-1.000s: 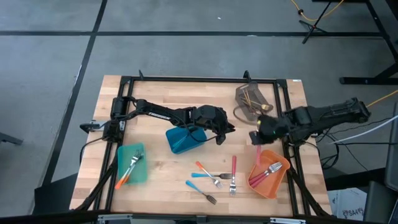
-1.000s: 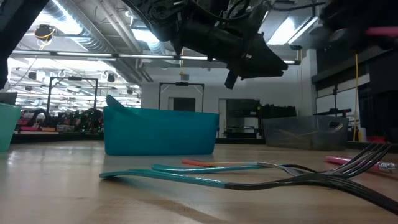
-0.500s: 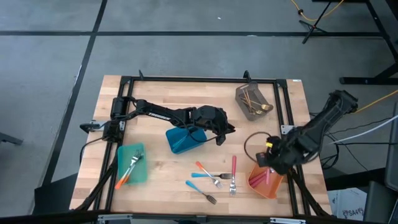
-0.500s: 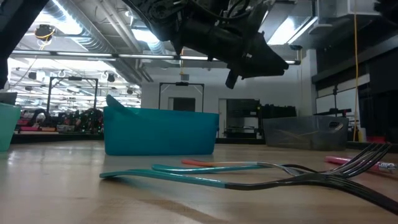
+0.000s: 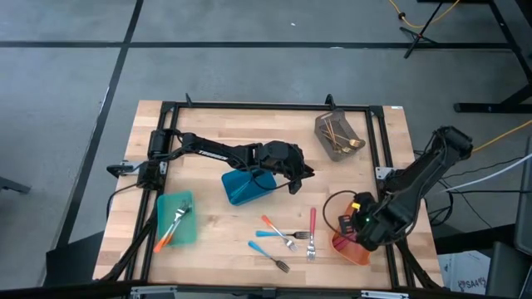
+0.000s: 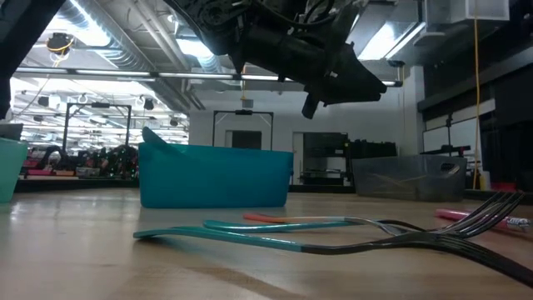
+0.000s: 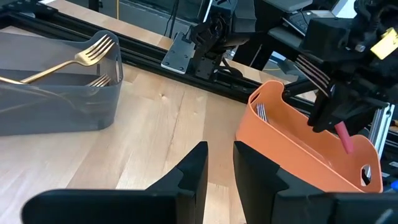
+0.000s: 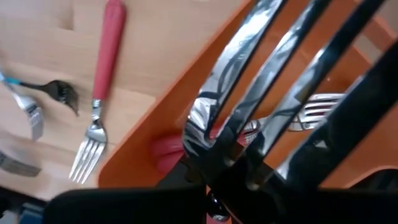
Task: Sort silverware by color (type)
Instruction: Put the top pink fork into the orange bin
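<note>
- Note the right arm: it reaches from the right edge of the high view down toward the lower right, with the right gripper [image 5: 359, 235] over the orange bin [image 5: 342, 247].
- Observe in the right wrist view that its fingers are clenched on a pink-handled fork [image 8: 249, 93]. The tines fill the upper frame and the handle end points down into the bin; its long axis runs steeply.
- Note the left arm: it extends from the left of the high view toward the centre, with the left gripper [image 5: 297, 178] to the right of the blue bin [image 5: 243, 189], over bare table. Its fingers [image 7: 189, 171] stand slightly apart, grasping nothing.
- Locate the loose silverware at lower centre of the high view: a pink fork [image 5: 312, 234] lying vertically with its tines down, beside orange- and blue-handled pieces.
</note>
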Robot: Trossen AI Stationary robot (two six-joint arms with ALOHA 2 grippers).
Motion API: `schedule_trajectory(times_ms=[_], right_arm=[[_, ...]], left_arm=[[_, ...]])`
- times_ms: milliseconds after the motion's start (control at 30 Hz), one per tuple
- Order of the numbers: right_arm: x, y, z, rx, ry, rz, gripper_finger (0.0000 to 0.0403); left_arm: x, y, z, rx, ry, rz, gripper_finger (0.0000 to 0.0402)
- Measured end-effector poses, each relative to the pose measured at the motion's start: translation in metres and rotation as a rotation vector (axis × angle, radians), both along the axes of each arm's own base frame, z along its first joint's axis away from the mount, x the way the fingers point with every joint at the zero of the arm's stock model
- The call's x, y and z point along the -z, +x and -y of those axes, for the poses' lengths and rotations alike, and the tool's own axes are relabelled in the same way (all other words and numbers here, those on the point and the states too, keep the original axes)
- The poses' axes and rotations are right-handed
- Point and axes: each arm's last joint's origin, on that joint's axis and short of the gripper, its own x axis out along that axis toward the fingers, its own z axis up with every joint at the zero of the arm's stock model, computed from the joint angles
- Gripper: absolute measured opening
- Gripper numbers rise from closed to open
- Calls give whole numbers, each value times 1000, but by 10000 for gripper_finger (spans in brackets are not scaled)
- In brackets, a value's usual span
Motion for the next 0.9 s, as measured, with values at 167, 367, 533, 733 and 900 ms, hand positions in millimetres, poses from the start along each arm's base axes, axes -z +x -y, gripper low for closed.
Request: schedule_trajectory(times_ms=[167, 367, 533, 733, 900], right_arm=[[8, 1, -2, -1, -15, -22, 18], [18, 2, -5, -26, -5, -85, 18], [24, 3, -8, -32, 4, -132, 18], [26, 4, -8, -49, -2, -135, 28], [26, 4, -8, -49, -3, -136, 64]], left_arm=[[0, 0, 0, 4, 12, 0, 69], [0, 0, 0, 6, 26, 0, 69], [0, 0, 0, 4, 29, 0, 69], [0, 0, 0, 4, 29, 0, 69], [0, 0, 0, 4, 29, 0, 69]])
